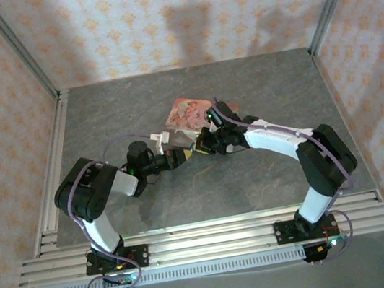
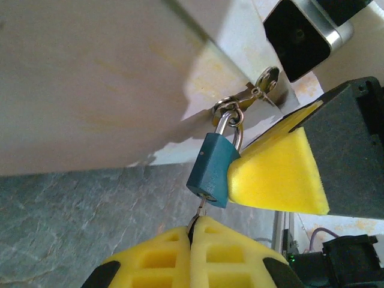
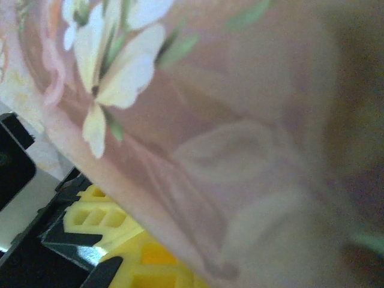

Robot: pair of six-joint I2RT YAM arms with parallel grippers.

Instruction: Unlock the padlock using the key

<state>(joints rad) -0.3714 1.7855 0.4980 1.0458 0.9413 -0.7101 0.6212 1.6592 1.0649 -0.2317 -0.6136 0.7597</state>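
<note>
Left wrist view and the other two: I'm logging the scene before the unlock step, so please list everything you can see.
padlock: one, dark teal, hanging by its shackle from a ring at the tin's edge
key: one, silver, at the padlock's underside
tin: one, pink with flower pictures, mid-table beyond the grippers
table: one, grey stone-look, under everything
walls: three, cream-orange patterned paper, around the table
left gripper: one, yellow pads, below the padlock, shut on the key
right gripper: one, shut, beside the tin, its yellow pad against the padlock's side
</note>
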